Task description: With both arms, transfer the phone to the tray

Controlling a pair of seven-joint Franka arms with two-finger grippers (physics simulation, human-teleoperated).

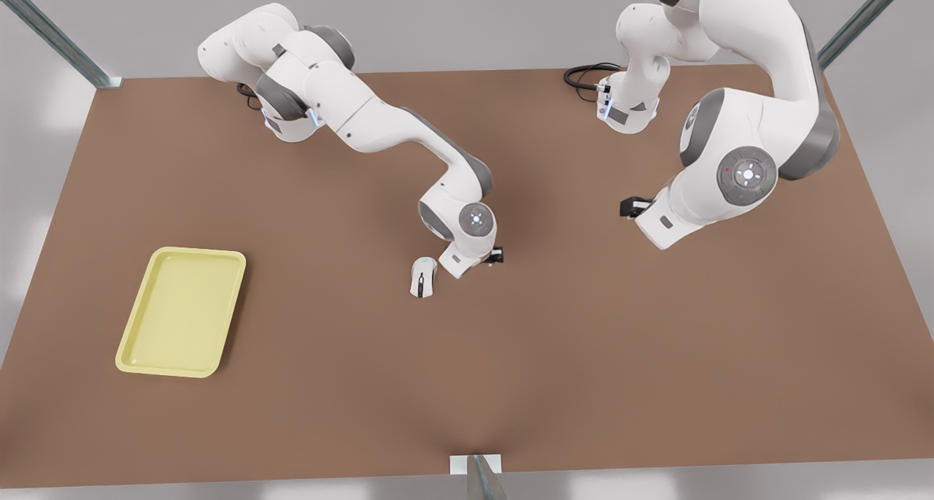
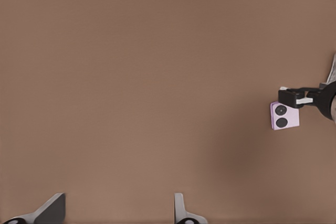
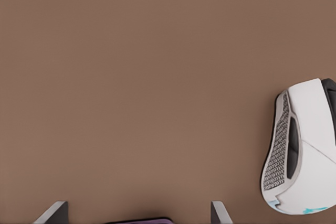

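The pale pink phone (image 2: pixel 285 115), with two black camera circles, lies flat on the brown table. In the left wrist view my right gripper (image 2: pixel 300 97) hovers at its edge, farther off. In the right wrist view my right gripper (image 3: pixel 137 212) is open, and a sliver of the phone (image 3: pixel 139 220) shows between its spread fingers without touching them. In the front view the right arm's wrist (image 1: pixel 471 241) covers the phone. My left gripper (image 2: pixel 116 212) is open over bare table, on the arm at the front view's right (image 1: pixel 633 206). The yellow tray (image 1: pixel 182 312) lies far toward the front view's left.
A white computer mouse (image 1: pixel 423 276) (image 3: pixel 304 150) lies right beside the right arm's wrist, on the tray side. Black cables (image 1: pixel 587 75) coil by the far arm base. Metal frame posts stand at the table's corners and its near edge (image 1: pixel 478 474).
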